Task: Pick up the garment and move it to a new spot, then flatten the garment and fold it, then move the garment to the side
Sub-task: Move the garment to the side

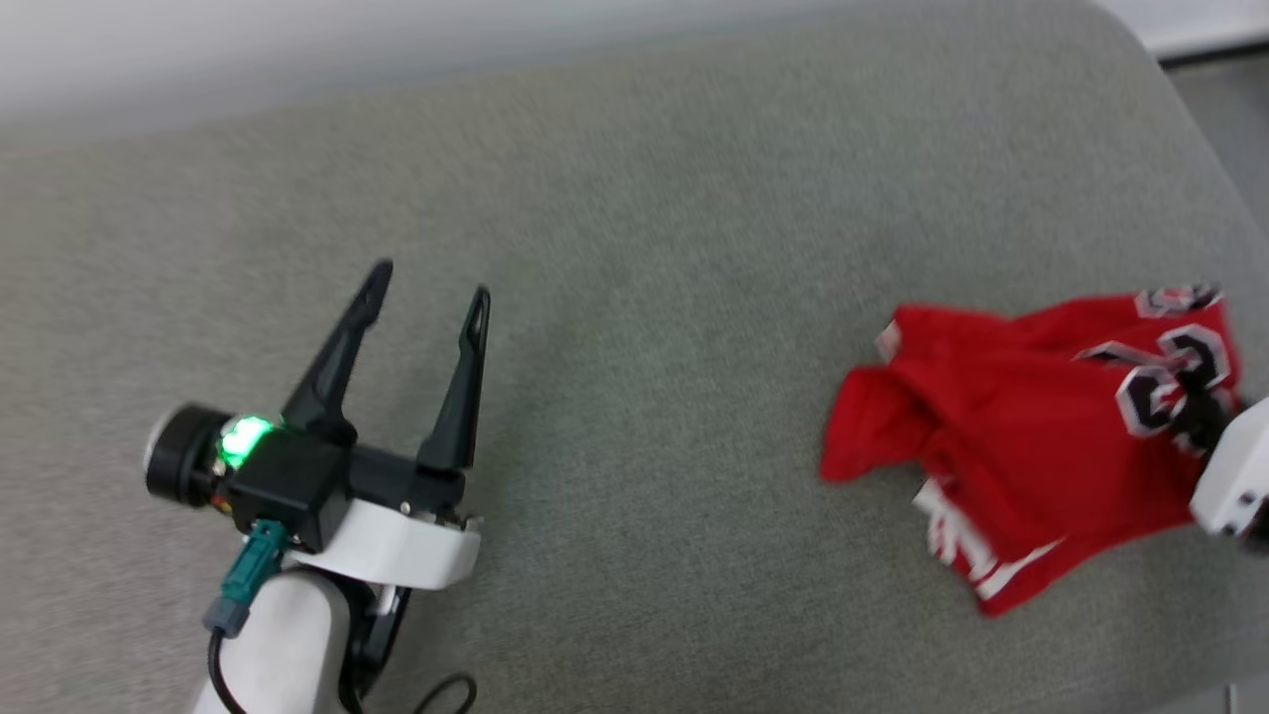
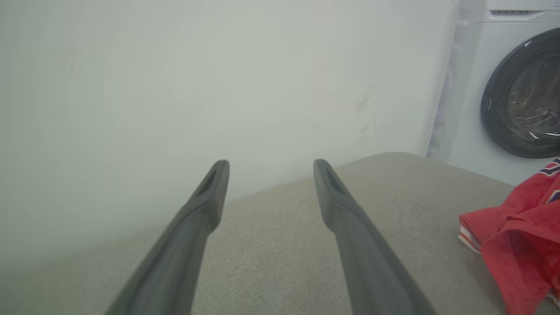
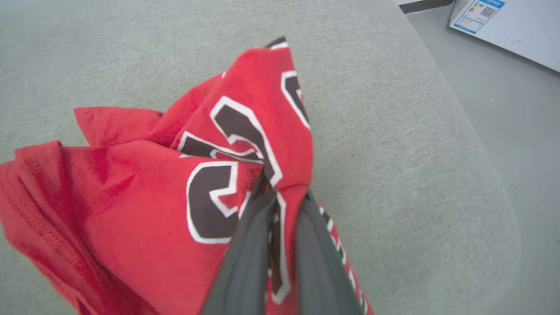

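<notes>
Grey woven fabric covers the padded surface [image 1: 634, 178] that spreads across the head view. The left gripper [image 1: 431, 281] hovers over its left part, its two dark fingers spread wide with nothing between them and a green light lit on its body. The garment [image 1: 1021, 426] lies bunched on the right side of the surface, well apart from that gripper; it is red, with striped trim and black white-outlined numerals. The right gripper [image 1: 1203, 421] meets it at the numerals by the view's right edge, its tips buried in the cloth

From the left wrist, the open fingers stand over bare grey fabric before a pale wall [image 2: 175, 78]. A washing machine [image 2: 520, 92] stands at the right, and the red cloth shows in the lower right corner

From the right wrist, the two fingers are pinched together on a fold of the garment at the numerals, with the cloth gathered toward them. Grey floor [image 3: 525, 113] lies beyond the surface's rounded edge
</notes>
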Robot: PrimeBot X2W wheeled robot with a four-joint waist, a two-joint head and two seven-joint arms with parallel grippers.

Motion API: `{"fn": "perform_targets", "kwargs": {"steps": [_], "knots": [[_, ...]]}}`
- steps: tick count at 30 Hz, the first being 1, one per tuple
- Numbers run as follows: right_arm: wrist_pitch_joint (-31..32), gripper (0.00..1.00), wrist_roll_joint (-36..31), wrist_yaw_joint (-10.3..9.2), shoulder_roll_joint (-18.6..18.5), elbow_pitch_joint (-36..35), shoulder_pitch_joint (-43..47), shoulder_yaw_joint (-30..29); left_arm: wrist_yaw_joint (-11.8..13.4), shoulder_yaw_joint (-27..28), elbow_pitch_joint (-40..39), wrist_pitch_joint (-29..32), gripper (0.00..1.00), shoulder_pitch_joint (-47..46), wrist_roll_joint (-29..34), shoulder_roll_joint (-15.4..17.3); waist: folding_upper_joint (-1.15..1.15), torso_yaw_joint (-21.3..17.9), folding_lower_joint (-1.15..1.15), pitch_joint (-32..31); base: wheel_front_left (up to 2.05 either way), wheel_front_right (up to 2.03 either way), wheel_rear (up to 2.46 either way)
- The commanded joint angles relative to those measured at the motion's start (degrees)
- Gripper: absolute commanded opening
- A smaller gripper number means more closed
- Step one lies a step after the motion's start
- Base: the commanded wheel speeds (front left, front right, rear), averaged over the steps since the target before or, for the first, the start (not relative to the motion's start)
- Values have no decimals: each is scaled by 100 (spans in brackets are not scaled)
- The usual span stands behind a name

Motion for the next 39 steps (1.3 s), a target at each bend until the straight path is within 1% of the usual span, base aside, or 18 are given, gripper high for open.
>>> {"fn": "perform_targets", "kwargs": {"steps": [1, 4, 5, 9, 12, 14, 16, 18, 19, 20, 25, 31, 33, 36, 39], "knots": [[-95, 0, -101, -5, -61, 101, -280, -116, -39, -12, -65, 12, 100, -170, 36, 65, 0, -310, 0, 613, 0, 0, 0], [-269, 0, -302, -5, -203, 374, -765, -443, -101, -73, -256, 85, 100, -472, 92, 157, 0, -298, 0, 1062, 0, 0, 0], [-401, 0, -451, -5, -282, 568, -1099, -685, -121, -109, -393, 142, 100, -661, 137, 216, 0, -270, 0, 1367, 0, 0, 0], [-558, 0, -720, -6, -451, 960, -1695, -1194, -185, -190, -634, 245, 100, -1043, 206, 327, 0, -134, 0, 1948, 0, 0, 0], [-668, 0, -1013, -7, -618, 1199, -1986, -1538, -224, -282, -770, 286, 100, -1267, 210, 375, 0, 2, 0, 2260, 0, 0, 0], [-760, 0, -1279, -6, -716, 1336, -2078, -1599, -238, -347, -796, 280, 100, -1368, 212, 378, 0, 85, 0, 2372, 0, 0, 0], [-921, 0, -1437, -5, -703, 1460, -2173, -1691, -248, -399, -798, 275, 100, -1443, 181, 382, 0, 140, 0, 2452, 0, 0, 0], [-1039, 1, -1551, -5, -613, 1628, -2216, -1755, -262, -433, -793, 262, 100, -1496, 171, 389, 0, 177, 0, 2492, 0, 0, 0], [-1119, 25, -1653, -5, -604, 1677, -2236, -1765, -266, -445, -783, 251, 100, -1511, 170, 390, 0, 192, 0, 2501, 0, 0, 0], [-1174, 100, -1665, -5, -566, 1748, -2274, -1812, -268, -457, -764, 251, 100, -1522, 158, 388, 0, 207, 0, 2503, 0, 0, 0], [-1817, 100, -2099, -5, -497, 1847, -2319, -2097, -239, -484, -647, 186, 100, -1446, 104, 367, 0, 269, 0, 2364, 0, 0, 0], [-2572, 100, -2456, -6, -396, 1775, -2113, -2374, -145, -503, -409, 81, 100, -1209, -24, 241, 0, 369, 0, 1884, 0, 0, 0], [-2689, 100, -2502, -6, -392, 1740, -2035, -2388, -140, -512, -350, 67, 100, -1156, -58, 205, 0, 407, 0, 1766, 0, 0, 0], [-2975, 100, -2550, -6, -311, 1573, -1792, -2340, -64, -499, -191, 32, 100, -959, -140, 123, 0, 498, 0, 1424, 0, 0, 0], [-3149, 100, -2671, -6, -221, 1398, -1440, -2144, 25, -464, -16, -1, 100, -695, -228, 32, 0, 553, 0, 1051, 0, 0, 0]]}}
